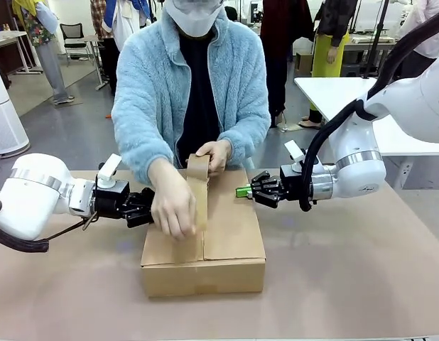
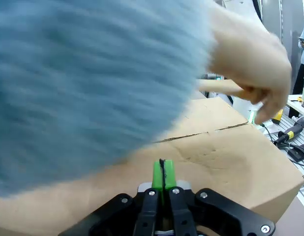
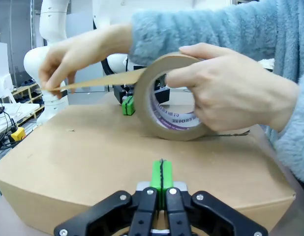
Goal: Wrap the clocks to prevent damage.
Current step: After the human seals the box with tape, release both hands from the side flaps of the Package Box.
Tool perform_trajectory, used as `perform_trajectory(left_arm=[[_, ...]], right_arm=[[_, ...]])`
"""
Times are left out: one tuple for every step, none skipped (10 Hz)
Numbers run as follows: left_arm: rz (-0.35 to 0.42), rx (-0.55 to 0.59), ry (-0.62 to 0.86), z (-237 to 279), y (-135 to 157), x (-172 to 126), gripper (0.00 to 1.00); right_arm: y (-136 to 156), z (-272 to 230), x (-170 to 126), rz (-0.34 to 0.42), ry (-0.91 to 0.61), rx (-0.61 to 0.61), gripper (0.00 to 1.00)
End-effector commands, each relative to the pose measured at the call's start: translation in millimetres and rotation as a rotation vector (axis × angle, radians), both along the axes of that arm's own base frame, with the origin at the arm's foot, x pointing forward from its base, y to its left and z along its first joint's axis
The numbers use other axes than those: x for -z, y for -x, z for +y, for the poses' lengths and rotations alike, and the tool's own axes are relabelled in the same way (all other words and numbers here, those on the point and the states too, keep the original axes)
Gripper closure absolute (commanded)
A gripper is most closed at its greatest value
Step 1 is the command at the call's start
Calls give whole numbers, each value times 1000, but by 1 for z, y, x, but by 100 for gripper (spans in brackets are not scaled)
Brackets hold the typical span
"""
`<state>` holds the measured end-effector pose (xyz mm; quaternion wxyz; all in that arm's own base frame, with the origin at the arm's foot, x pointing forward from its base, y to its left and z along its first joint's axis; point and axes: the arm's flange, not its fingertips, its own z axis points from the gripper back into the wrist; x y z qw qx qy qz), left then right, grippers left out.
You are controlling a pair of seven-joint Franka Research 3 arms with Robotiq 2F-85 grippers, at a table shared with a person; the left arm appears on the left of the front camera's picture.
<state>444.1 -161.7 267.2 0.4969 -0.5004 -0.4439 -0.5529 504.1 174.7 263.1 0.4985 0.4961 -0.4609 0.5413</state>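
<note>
so a plain brown cardboard box [image 1: 204, 245] is sat on the brown-covered table [image 1: 347, 284], roughly mid-table and a bit nearer the robot's edge, flaps folded shut with the centre seam seen running toward the person at the far edge. A strip of brown tape [image 1: 199, 202] is being laid along that seam, pulled off a roll of tape [image 3: 169, 96] that's held upright on the box top near its far edge by one of the person's hands [image 3: 230, 93], while the other hand [image 1: 172, 206] holds the strip's free end in the air closer to the near edge. The left gripper [image 1: 147, 207] is parked right at the box's left side with its green pads squeezed together on nothing, and the right gripper [image 1: 245, 190] is set at the box's right side, pads together too, nothing pinched. Plenty of bare table is left in front of the box and out toward the right edge
</note>
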Motion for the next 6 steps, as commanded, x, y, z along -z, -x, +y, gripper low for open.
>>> perform_trajectory(left_arm=[[7, -23, 0, 0, -1, 1, 100], [7, -23, 0, 0, -1, 1, 100], [7, -23, 0, 0, -1, 1, 100], [7, -23, 0, 0, -1, 1, 100], [7, -23, 0, 0, -1, 1, 100], [7, -23, 0, 0, -1, 1, 100]], right_arm=[[1, 1, 4, 4, 7, 5, 99], [1, 1, 4, 4, 7, 5, 99], [1, 1, 4, 4, 7, 5, 99], [1, 1, 4, 4, 7, 5, 99], [1, 1, 4, 4, 7, 5, 99], [1, 1, 4, 4, 7, 5, 99]])
